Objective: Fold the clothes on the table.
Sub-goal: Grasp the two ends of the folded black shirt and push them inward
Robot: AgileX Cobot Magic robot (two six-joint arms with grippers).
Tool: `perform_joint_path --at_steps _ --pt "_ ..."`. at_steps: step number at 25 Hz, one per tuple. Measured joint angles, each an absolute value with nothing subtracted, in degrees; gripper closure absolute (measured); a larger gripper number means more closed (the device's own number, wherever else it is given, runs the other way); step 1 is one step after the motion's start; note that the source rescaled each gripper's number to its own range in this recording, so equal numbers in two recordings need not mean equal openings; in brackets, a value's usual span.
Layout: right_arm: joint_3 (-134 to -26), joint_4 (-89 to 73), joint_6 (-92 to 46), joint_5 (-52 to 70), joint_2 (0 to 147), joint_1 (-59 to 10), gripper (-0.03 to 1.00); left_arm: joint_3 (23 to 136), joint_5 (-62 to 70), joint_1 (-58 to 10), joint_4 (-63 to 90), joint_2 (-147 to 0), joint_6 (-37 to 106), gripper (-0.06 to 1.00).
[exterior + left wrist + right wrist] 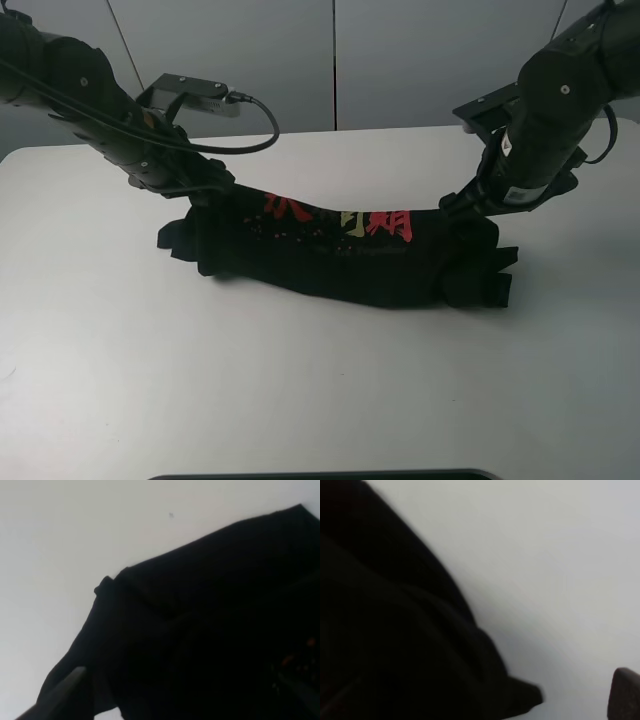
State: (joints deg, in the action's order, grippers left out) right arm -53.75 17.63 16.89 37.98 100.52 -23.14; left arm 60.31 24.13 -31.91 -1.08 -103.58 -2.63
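Clothes [340, 255]: black T-shirt, centre of tabletop [300, 400], lying between two arms. Light, limp. Left gripper [205, 195] at its 10 o'clock corner, right gripper [462, 205] at 2 o'clock, each open above the top edge. Best held at these corners.

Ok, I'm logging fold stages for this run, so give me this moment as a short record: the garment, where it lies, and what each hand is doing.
garment: black T-shirt, red and yellow characters showing
surface: white table
shirt state: all of it resting on the table, bunched at the sides
left hand: at the shirt's left end, open above the edge
right hand: at the right end, open too
fold stage: mid-fold, lying on the table
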Motion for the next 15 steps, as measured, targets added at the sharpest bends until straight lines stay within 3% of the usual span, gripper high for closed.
perform_joint_path --at_steps 6,15 --pt "-53.9 6.7 13.4 39.3 100.5 -23.1 -0.03 61.8 28.0 -31.9 -1.1 -103.6 -2.6 0.05" --pt "-53.9 6.3 13.3 40.1 101.5 -23.1 -0.03 62.0 30.7 -27.5 -1.2 -108.2 -2.6 0.05"
